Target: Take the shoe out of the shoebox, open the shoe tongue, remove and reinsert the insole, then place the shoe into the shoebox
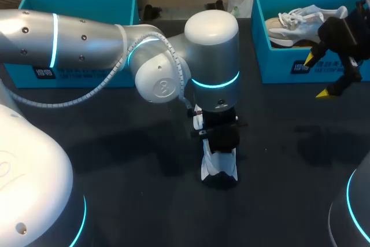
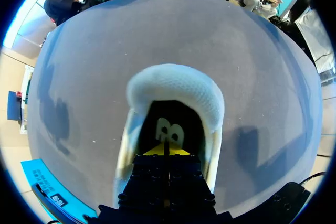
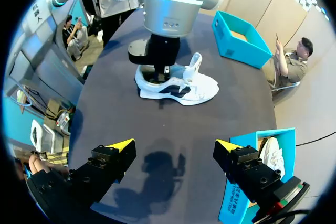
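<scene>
A dark table is seen from above. At the far left corner stands an open teal box. The silver left arm crosses in front of it from the left edge and bends down over the middle of the table.

Under its wrist, near the middle of the table, lies the white shoe with dark side panels. It rests on its sole on the bare table, outside either box. The left gripper reaches down into the shoe's opening at the heel end. In the left wrist view its two yellow tips sit pressed together, with only a thin line between them. They are low inside the shoe, just above the dark insole, which carries a pale mark. Whether the tips pinch the insole cannot be told. The shoe's padded white collar curves around the gripper.

At the far right corner stands the teal shoebox, open, with a second white shoe lying inside. The right gripper hangs in the air just in front of this shoebox, well apart from the shoe on the table. Its fingers are spread wide with nothing between them. In the right wrist view, the shoe and the left arm lie ahead of these fingers, across a stretch of table.
</scene>
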`<state>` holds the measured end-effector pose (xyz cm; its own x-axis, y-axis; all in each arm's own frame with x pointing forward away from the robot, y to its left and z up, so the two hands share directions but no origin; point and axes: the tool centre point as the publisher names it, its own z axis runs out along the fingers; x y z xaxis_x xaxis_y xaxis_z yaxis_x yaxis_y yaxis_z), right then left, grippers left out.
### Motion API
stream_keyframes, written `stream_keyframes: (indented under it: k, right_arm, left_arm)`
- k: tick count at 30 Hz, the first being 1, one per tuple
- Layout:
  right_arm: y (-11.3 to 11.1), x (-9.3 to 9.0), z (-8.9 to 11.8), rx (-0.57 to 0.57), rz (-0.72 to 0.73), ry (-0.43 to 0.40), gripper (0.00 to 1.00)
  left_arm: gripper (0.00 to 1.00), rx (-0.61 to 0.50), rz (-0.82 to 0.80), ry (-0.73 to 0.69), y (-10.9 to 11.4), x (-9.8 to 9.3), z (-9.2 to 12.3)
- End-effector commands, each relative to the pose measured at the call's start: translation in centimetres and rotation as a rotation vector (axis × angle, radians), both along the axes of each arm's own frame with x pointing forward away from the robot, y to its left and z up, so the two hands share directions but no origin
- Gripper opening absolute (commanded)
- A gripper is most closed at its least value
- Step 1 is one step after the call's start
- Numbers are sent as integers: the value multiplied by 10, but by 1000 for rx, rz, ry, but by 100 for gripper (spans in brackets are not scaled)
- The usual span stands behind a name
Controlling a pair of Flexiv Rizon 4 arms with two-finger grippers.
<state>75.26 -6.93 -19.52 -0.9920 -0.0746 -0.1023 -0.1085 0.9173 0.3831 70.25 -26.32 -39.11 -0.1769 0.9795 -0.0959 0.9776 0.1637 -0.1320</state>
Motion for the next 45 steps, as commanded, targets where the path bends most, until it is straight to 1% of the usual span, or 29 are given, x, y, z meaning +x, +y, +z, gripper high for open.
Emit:
stream_keyframes:
  k: [1, 4, 11, 19, 26, 28, 35, 39, 45]
  right_arm:
    - [0, 1, -1, -2, 0, 1, 100]
    - [0, 1, -1, -2, 0, 1, 100]
    - [0, 1, -1, -2, 0, 1, 100]
    - [0, 1, -1, -2, 0, 1, 100]
    - [0, 1, -1, -2, 0, 1, 100]
    - [0, 1, -1, -2, 0, 1, 100]
    - [0, 1, -1, -2, 0, 1, 100]
    - [0, 1, -1, -2, 0, 1, 100]
    - [0, 1, -1, -2, 0, 1, 100]
  left_arm:
    - [0, -20, -4, -6, 1, 1, 19]
    - [0, -32, -10, -7, -5, -4, 19]
    - [0, -51, -35, 35, -15, -19, 5]
    - [0, -25, -33, 40, -13, -21, -10]
    - [0, -1, -31, 40, -9, -20, -15]
    - [0, 5, -40, 5, -7, -19, -12]
    - [0, 8, -28, -40, -3, -11, 19]
    - [0, -19, 2, -109, -2, 1, 28]
    - [0, -22, 44, -212, -2, 25, 33]
